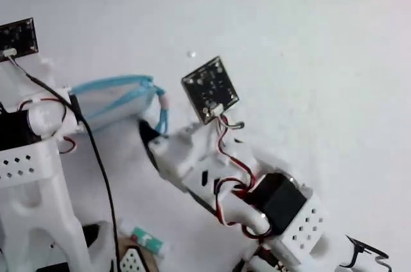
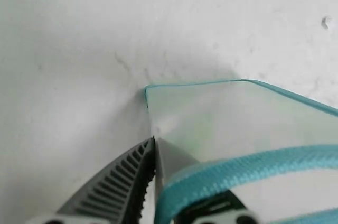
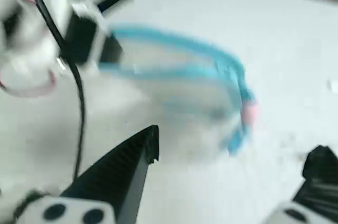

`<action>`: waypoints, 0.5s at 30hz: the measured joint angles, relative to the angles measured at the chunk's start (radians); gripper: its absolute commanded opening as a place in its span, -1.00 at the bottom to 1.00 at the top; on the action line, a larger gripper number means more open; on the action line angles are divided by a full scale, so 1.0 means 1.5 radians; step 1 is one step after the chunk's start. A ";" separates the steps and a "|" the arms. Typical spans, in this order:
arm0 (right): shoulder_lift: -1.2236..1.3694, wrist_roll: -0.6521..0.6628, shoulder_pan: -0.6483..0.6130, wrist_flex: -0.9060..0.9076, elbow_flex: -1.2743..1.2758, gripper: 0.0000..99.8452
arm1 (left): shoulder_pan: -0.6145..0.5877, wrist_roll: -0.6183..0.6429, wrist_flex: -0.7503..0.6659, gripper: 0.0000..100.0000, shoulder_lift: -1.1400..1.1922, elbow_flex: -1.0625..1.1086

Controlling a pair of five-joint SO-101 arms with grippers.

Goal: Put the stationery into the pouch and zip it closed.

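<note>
One pouch (image 2: 237, 121) pinched in left gripper (image 2: 154, 143); right gripper (image 3: 235, 142) gapes.

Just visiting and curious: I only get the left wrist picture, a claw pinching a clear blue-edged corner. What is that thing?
Observer: It's a long pouch; the left gripper holds one end, and the far end carries a pink tab.
Operator: Is the other arm doing anything?
Observer: The right gripper is open, beside that tab end.
Operator: Anything left to pack?
Observer: A green-and-white item lies on the table, outside the pouch.
</note>
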 measured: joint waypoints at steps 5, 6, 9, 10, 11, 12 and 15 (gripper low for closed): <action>-0.005 0.061 -0.001 0.108 0.071 -0.18 | 0.000 0.000 0.000 -0.96 0.000 0.000; -0.008 0.085 -0.001 0.113 0.103 -0.18 | 0.000 0.000 0.000 -0.96 0.000 0.000; -0.008 0.106 -0.002 0.091 0.213 -0.18 | 0.000 0.000 0.000 -0.96 0.000 0.000; -0.008 0.108 -0.003 0.073 0.252 -0.18 | 0.000 0.000 0.000 -0.96 0.000 0.000; -0.008 0.115 -0.002 0.052 0.289 -0.18 | 0.000 0.000 0.000 -0.96 0.000 0.000; -0.008 0.123 -0.005 0.031 0.329 -0.18 | 0.000 0.000 0.000 -0.96 0.000 0.000; -0.008 0.169 -0.049 -0.020 0.428 -0.18 | 0.000 0.000 0.000 -0.96 0.000 0.000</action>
